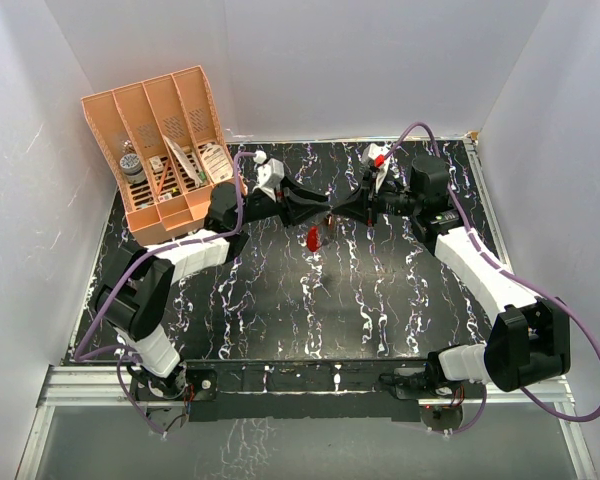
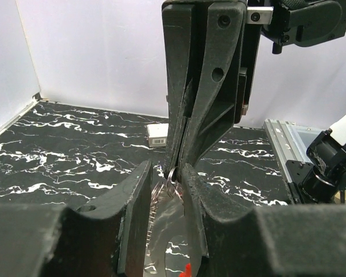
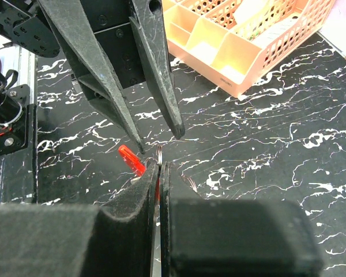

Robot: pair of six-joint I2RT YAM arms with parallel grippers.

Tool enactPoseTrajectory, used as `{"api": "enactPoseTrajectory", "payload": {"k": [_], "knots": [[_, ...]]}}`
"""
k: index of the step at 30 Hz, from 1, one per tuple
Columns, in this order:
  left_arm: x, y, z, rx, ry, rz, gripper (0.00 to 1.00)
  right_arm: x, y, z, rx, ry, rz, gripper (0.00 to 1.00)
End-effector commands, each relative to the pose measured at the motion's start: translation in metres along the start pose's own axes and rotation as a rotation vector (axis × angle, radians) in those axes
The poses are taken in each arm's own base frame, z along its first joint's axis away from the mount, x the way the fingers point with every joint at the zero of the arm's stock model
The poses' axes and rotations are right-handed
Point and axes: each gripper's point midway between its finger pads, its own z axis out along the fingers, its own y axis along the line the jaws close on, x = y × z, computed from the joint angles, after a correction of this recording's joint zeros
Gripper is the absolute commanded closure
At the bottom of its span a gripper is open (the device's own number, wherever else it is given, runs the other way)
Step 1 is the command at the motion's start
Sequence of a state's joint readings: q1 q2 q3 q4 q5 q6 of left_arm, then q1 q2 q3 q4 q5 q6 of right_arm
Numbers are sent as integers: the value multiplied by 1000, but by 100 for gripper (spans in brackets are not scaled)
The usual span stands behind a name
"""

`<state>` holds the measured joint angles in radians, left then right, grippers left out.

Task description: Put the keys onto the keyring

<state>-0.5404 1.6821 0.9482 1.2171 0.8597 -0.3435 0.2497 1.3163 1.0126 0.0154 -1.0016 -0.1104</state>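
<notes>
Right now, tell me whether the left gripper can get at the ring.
Probably yes: the ring, pinched by the right gripper, sits just off the left gripper's parted fingertips, with nothing between them.

glossy marbled table, matt orange plastic organizer

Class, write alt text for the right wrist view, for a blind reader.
The right gripper is shut on a metal ring, a red piece jutting out beside it. The left gripper's spread fingers point down at the ring, over a black marbled table with a peach organiser.
</notes>
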Motion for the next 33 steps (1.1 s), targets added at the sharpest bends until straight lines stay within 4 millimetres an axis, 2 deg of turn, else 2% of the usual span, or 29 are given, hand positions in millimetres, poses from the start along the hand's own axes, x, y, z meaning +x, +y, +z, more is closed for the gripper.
{"api": "enactPoseTrajectory", "payload": {"k": [1,7,18,25,26,29,33], "knots": [[-5,-4,3,51,15,16,74,-41,6,-2,-17,-66,-125,100],[2,-6,1,57,44,6,75,-40,7,-2,-26,-66,-127,100],[2,-3,5,74,39,10,100,-41,10,-2,-33,-69,-133,100],[-2,-6,5,84,16,16,100,-40,7,-1,-16,-68,-116,100],[-3,-5,5,77,2,17,100,-43,4,-2,4,-76,-117,98],[-7,-1,3,25,-45,-2,100,-49,0,-3,43,-99,-104,74],[-16,11,-1,-64,-138,-31,100,-60,-9,-9,145,-153,-98,63]]}}
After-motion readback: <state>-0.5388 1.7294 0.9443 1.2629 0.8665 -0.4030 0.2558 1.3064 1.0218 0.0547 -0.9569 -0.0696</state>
